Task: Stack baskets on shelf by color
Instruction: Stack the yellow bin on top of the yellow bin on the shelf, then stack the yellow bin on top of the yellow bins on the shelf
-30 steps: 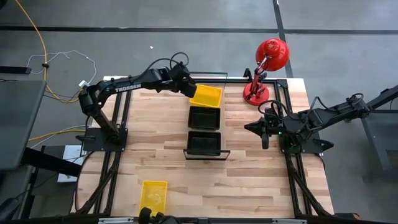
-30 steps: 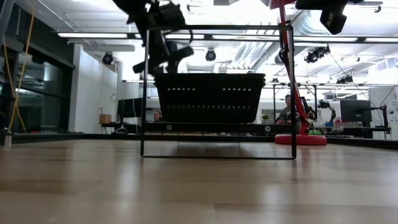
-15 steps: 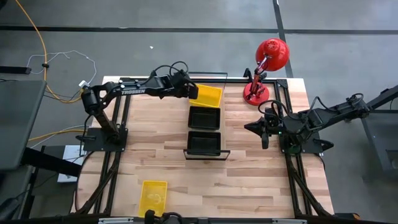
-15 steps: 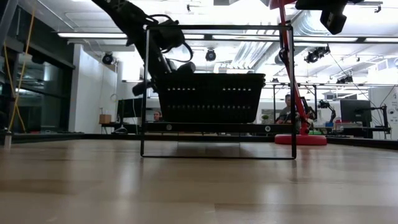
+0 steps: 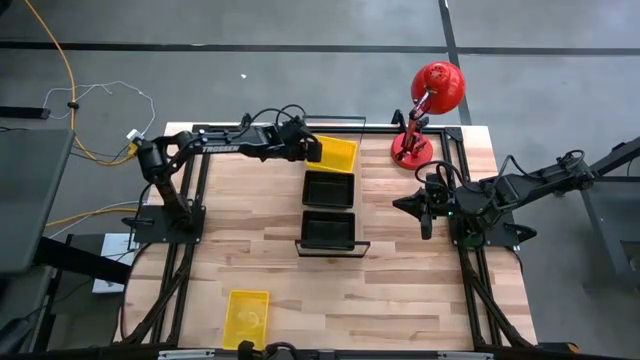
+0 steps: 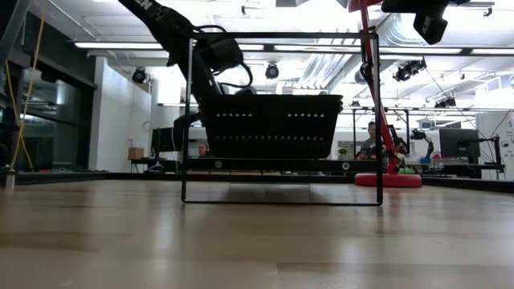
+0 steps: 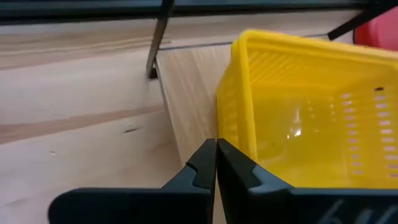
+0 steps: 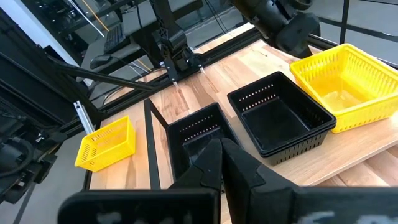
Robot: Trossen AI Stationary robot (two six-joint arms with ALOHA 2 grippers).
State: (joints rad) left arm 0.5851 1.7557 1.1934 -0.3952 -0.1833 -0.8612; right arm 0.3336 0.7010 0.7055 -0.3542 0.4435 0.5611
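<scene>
Two black baskets (image 5: 329, 187) sat on the shelf (image 5: 330, 244) mid-bench, a yellow basket (image 5: 338, 153) beside them toward the far edge; the left gripper (image 5: 315, 152) was shut, empty, beside that basket; the right gripper (image 5: 425, 208) hung near the right edge, fingers pressed together, empty; another yellow basket (image 5: 246, 314) lay near the near edge.

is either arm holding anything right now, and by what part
The left hand is shut, empty, beside the yellow basket at the shelf's far end. The right hand holds nothing.
</scene>
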